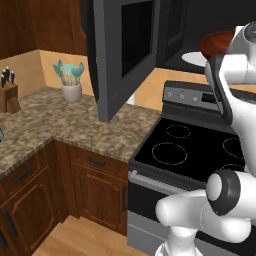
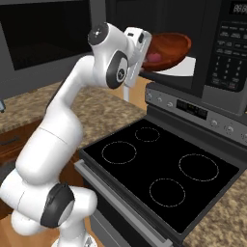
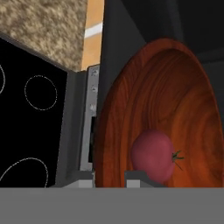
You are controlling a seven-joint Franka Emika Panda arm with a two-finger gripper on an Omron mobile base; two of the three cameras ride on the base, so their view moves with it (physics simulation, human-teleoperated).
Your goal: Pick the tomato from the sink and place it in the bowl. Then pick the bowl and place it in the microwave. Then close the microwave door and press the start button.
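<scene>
The gripper (image 3: 109, 177) is clamping the rim of the bowl (image 2: 166, 48), tomato (image 2: 154, 57) inside, carrying it into the microwave (image 2: 217, 43) above its white plate (image 2: 181, 70); next, lowering and releasing.

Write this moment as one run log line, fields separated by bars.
phase: bowl into microwave | end effector: shut on bowl rim | tomato: in bowl | microwave door: open

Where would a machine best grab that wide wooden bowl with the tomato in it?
Probably by the thin rim of the bowl, coming in from the side: the bowl is too wide to span. The jaws already pinch its near edge that way, leaving the tomato inside undisturbed.
</scene>
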